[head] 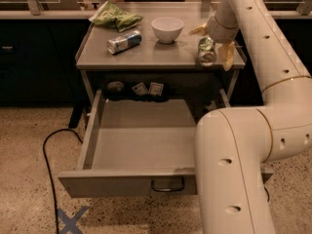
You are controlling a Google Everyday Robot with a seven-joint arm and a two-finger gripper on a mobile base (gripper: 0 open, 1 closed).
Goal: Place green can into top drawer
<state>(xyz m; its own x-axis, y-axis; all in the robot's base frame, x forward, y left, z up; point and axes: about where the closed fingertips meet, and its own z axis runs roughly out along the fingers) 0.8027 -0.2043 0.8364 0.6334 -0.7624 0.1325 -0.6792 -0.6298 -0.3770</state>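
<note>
The green can (206, 51) lies on its side near the right edge of the grey tabletop (146, 52). My gripper (213, 43) reaches down over it and is open. One yellowish finger (199, 30) is behind the can on the left, and the other finger (227, 55) is in front on the right, so the can sits between them. The top drawer (122, 183) is pulled far out below the tabletop. Its inside is bare and its dark loop handle (168, 185) is at the front. My arm hides the drawer's right side.
A white bowl (167, 29), a blue-and-white silver can (124, 41) lying on its side and a green snack bag (115, 16) are on the tabletop. Small items (147, 88) sit on the shelf behind the drawer. A black cable (48, 155) lies on the floor at the left.
</note>
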